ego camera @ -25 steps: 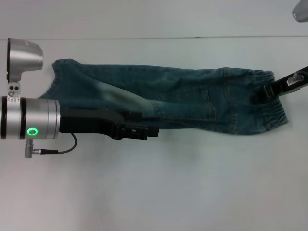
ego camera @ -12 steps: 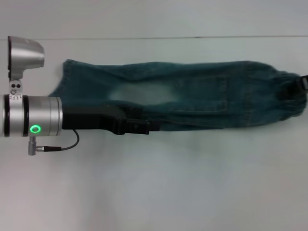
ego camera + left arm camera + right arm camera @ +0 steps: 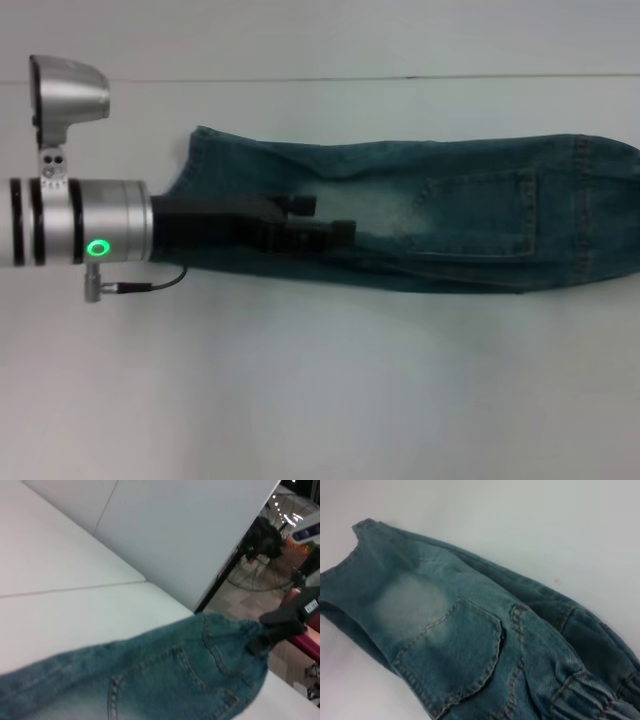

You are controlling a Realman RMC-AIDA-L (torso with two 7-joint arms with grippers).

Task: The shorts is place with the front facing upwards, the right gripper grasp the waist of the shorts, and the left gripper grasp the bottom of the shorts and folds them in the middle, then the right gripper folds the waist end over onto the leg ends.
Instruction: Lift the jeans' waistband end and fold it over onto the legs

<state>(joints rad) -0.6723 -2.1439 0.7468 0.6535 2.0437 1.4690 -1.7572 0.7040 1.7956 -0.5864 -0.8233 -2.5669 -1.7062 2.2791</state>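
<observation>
The blue denim shorts (image 3: 450, 215) lie folded lengthwise and stretched out across the white table (image 3: 320, 380), with a back pocket (image 3: 480, 215) facing up. The leg ends (image 3: 193, 160) point toward my left arm. My left gripper (image 3: 330, 217) is open above the shorts, in from the near edge, and holds nothing. My right gripper (image 3: 280, 622) is outside the head view. The left wrist view shows it shut on the waist of the shorts (image 3: 252, 645). The elastic waist (image 3: 592, 695) also fills the corner of the right wrist view.
The silver left arm (image 3: 90, 235) with its green light reaches in from the left, just above the table. The table's far edge (image 3: 320, 78) runs behind the shorts. A fan (image 3: 260, 555) stands on the floor beyond the table.
The right arm alone has pulled the shorts to the right. The cloth is pulled straighter. The right gripper and the waist have slid out of the head view.
</observation>
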